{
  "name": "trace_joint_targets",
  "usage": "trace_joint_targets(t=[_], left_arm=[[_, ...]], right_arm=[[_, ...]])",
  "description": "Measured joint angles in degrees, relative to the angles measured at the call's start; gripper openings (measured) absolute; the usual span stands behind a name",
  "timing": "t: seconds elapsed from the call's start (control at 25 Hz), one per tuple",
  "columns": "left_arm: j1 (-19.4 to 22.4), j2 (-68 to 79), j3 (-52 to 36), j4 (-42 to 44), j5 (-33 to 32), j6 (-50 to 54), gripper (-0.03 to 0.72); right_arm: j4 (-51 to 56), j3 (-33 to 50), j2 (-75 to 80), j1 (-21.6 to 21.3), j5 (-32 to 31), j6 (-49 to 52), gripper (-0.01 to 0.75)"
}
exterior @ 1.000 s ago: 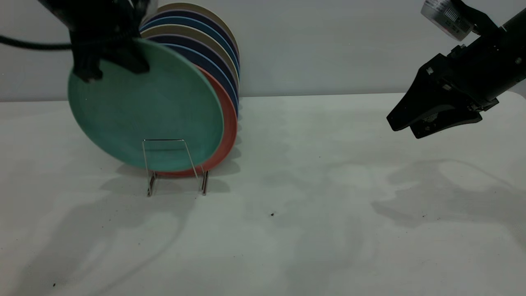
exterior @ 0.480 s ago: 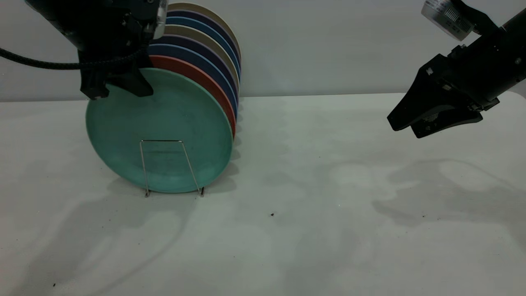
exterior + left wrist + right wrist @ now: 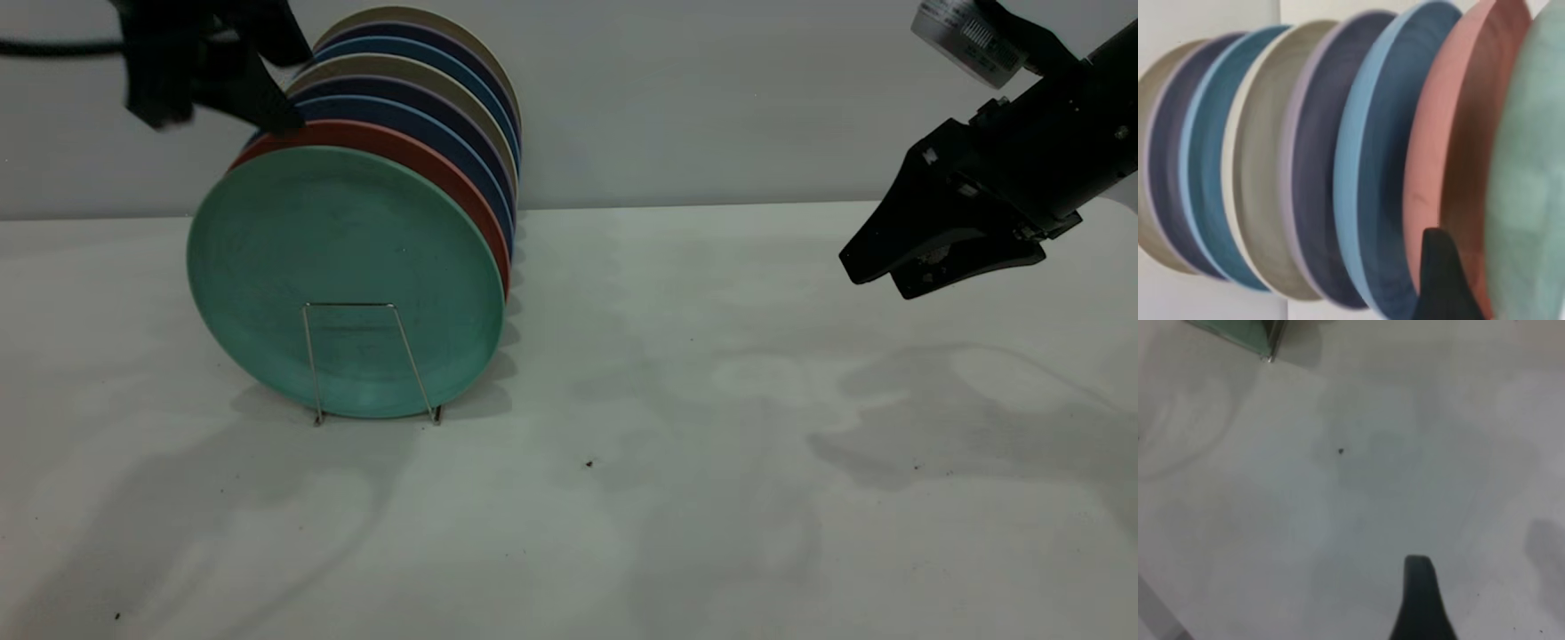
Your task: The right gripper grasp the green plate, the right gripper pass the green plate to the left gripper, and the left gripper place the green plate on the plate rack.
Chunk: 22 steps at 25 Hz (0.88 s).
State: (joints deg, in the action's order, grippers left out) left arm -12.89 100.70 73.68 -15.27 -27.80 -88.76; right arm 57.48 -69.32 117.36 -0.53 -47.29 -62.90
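The green plate [image 3: 347,267] stands on edge in the front slot of the plate rack [image 3: 351,304], behind the front wire loop and leaning on the salmon-pink plate [image 3: 427,164]. My left gripper [image 3: 213,107] is open and empty, up and to the left of the plate's top rim, clear of it. In the left wrist view one black fingertip [image 3: 1441,280] shows before the pink plate, with the green plate [image 3: 1531,187] beside it. My right gripper [image 3: 876,276] hangs above the table at the far right, open and empty; one finger [image 3: 1421,600] shows in its wrist view.
Behind the pink plate the rack holds several more plates, dark blue [image 3: 462,151] and beige [image 3: 444,27]. The white table [image 3: 676,427] spreads between the rack and the right arm. A grey wall stands behind the table.
The left gripper lowered the green plate into the rack's front slot, let go of it, and rose up and to the left. The right arm has not moved.
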Motion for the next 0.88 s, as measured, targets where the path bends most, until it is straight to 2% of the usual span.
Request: trace_joint_targets(t=[0.16, 0.24, 0.4, 0.52, 0.64, 0.76, 0.88], left_arm=[[0.0, -3.6, 0.0, -0.5, -9.1, 4.9, 0.484], [0.1, -4.6, 0.0, -1.5, -11.9, 12.6, 0.481], [2.0, -5.6, 0.0, -2.6, -14.5, 37.2, 0.452], [4.9, -6.2, 0.0, -2.5, -15.9, 57.1, 0.441], [8.3, -7.2, 0.0, -1.4, -17.6, 71.1, 0.44], [10.9, -9.0, 0.0, 1.7, -20.0, 75.4, 0.439], [11.6, -12.2, 0.0, 4.2, -24.2, 76.3, 0.439]], right_arm=[[0.0, 0.0, -0.1, 0.1, -1.5, -0.5, 0.567], [-0.7, 0.0, -0.9, 0.9, -1.9, -0.5, 0.567], [-7.0, 0.0, -5.5, 3.6, -0.5, 4.6, 0.567], [-18.9, 0.0, -10.8, 5.7, 1.6, 17.1, 0.567], [-35.8, 0.0, -16.6, 8.5, 0.4, 34.5, 0.567], [-53.7, 0.1, -22.5, 12.2, -4.9, 52.3, 0.567], [-64.0, 0.2, -29.3, 15.3, -10.9, 61.7, 0.567]])
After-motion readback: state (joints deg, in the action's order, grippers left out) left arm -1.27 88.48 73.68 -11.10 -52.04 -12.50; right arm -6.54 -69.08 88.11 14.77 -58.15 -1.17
